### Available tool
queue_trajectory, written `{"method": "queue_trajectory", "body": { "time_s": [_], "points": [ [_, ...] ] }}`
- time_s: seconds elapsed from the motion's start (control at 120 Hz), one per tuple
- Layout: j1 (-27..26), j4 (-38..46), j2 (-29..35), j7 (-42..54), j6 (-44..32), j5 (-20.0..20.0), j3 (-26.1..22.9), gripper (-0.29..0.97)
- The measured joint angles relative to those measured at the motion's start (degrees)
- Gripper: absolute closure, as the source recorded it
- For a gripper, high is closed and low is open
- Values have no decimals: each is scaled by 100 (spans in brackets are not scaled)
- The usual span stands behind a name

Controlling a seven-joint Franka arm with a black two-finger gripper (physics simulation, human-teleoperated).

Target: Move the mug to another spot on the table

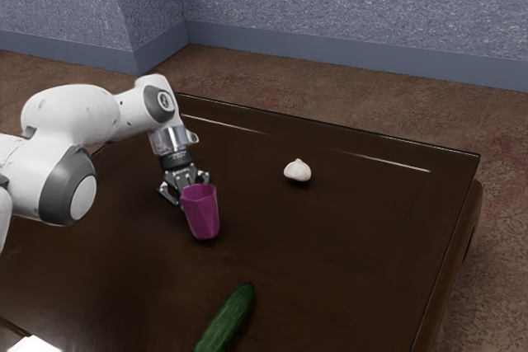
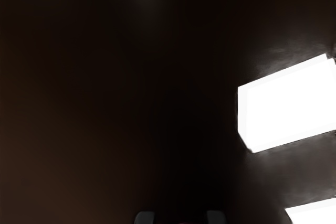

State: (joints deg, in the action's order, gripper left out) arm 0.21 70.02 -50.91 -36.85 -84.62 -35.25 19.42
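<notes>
A purple mug [image 1: 200,212] stands upright on the dark wooden table [image 1: 346,237], left of the table's middle in the exterior view. My gripper [image 1: 185,189] hangs low just behind the mug's rim, on the exterior view's left of it, with its fingers apart and close to the mug. In the wrist view two dark fingertips [image 2: 144,217] peek in over the bare dark table [image 2: 105,103], and nothing lies between them.
A white garlic bulb [image 1: 298,171] lies toward the exterior view's right of the mug. A green cucumber [image 1: 226,321] lies near the front edge. Bright white reflections [image 2: 286,108] show on the tabletop in the wrist view.
</notes>
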Motion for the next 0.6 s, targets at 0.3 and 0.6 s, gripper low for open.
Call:
{"method": "queue_trajectory", "body": {
  "time_s": [0.3,0.6],
  "points": [
    [-62,12,127,98,-336,-18,-20,21],
    [-218,250,1663,157,14,946,185,5]
  ]
}}
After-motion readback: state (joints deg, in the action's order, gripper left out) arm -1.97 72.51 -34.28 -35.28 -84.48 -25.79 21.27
